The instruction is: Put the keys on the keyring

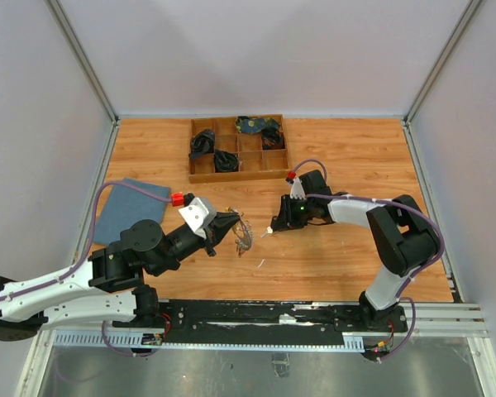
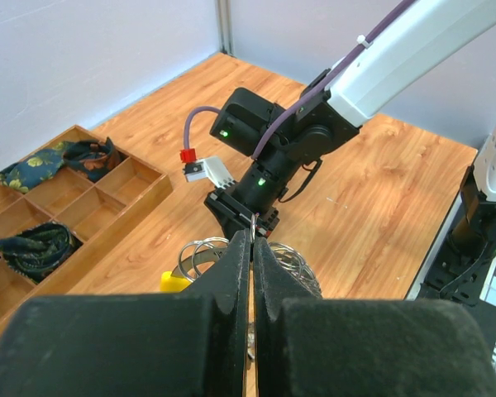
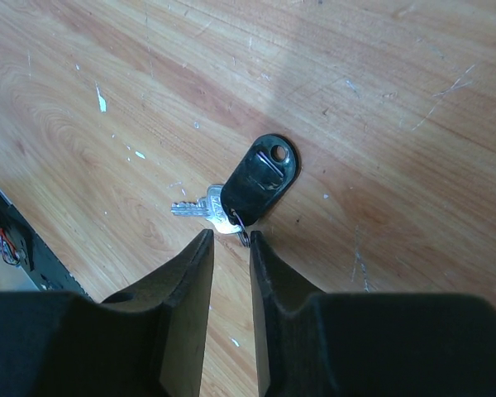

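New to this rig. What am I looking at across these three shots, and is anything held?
Two robot arms stand on a wooden table. One picture looks down from above; the other two come from cameras on each wrist, looking past that arm's own fingers.

The left gripper is shut, pinching the keyring, a metal loop with a yellow piece.

The right gripper has narrowly parted fingers at a black key fob with a silver key attached, lying on the table; a grip isn't clear.

Further back are a divided wooden tray and a blue cloth.
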Robot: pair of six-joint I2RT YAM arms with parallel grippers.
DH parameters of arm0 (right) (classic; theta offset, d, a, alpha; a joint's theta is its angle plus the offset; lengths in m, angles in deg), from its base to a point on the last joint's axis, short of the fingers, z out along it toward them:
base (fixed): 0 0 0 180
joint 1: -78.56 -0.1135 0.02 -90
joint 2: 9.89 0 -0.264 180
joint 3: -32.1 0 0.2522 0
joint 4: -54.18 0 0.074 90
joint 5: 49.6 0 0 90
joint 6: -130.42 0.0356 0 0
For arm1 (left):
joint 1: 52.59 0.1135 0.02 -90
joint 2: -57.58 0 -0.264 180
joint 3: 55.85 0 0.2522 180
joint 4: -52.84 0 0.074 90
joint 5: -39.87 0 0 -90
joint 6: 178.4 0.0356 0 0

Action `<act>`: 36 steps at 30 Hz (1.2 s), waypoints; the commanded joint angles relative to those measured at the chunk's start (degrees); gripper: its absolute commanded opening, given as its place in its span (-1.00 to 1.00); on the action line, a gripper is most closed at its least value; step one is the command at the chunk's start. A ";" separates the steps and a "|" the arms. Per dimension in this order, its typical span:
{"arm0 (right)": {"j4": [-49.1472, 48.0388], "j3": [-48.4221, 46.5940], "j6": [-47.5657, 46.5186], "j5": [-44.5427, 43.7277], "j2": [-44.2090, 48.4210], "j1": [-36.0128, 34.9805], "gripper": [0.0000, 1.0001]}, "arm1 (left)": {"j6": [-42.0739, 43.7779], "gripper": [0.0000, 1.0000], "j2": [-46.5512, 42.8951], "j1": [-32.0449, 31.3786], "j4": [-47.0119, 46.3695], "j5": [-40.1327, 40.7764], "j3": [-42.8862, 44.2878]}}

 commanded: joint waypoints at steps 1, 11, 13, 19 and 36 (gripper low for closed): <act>-0.36 1.13 0.22 -0.19 -1.49 1.14 -0.50 | 0.06 -0.99 -0.75 0.36 -3.91 -0.27 0.06; -1.03 0.95 0.55 -0.17 -2.33 1.28 -0.64 | 0.48 -0.99 -0.32 0.37 -4.13 -0.13 0.09; -1.27 0.95 0.25 0.07 -2.27 1.23 -0.73 | 0.53 -0.99 -0.22 0.37 -4.27 -0.05 0.09; -4.16 2.25 -2.25 0.48 1.40 1.28 -0.99 | 0.77 -0.99 -0.23 0.36 -4.38 -0.21 0.26; -10.54 11.98 -20.94 -6.14 41.92 1.19 -0.99 | -1.58 -0.99 0.48 0.36 -6.21 -0.35 1.54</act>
